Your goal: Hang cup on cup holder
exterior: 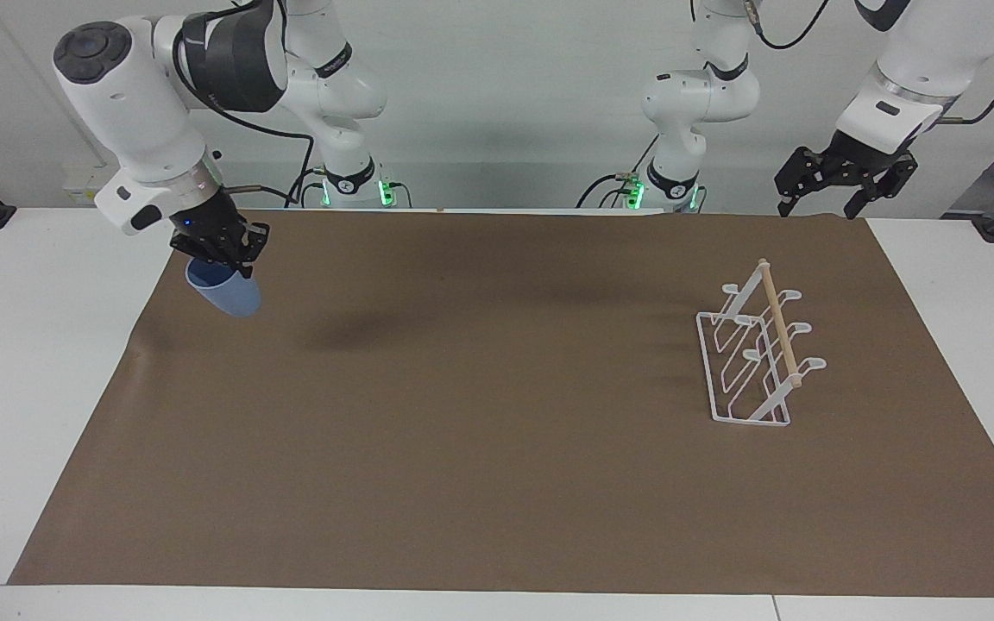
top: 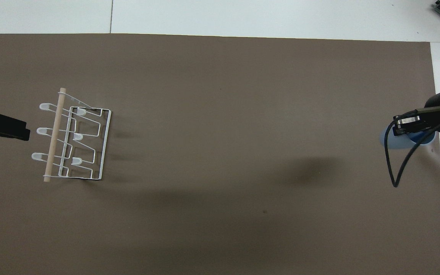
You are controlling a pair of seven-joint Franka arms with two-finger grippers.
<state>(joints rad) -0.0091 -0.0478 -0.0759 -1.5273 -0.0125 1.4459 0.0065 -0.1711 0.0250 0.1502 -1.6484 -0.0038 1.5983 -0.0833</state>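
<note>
My right gripper (exterior: 219, 256) is shut on the rim of the light blue cup (exterior: 226, 295). It holds the cup tilted in the air over the brown mat, at the right arm's end of the table. From overhead much of the cup (top: 391, 143) shows under the right gripper (top: 411, 126). The white wire cup holder (exterior: 780, 332) with its wooden dowel stands on the mat at the left arm's end; the cup holder (top: 54, 136) has nothing on its prongs. My left gripper (exterior: 818, 205) hangs open in the air near the mat's corner beside the holder, and the left gripper (top: 22, 131) holds nothing.
A brown mat (exterior: 497, 431) covers most of the white table (exterior: 22, 345). A black cable (top: 395, 172) loops down from the right wrist. Nothing else lies on the mat between the cup and the holder.
</note>
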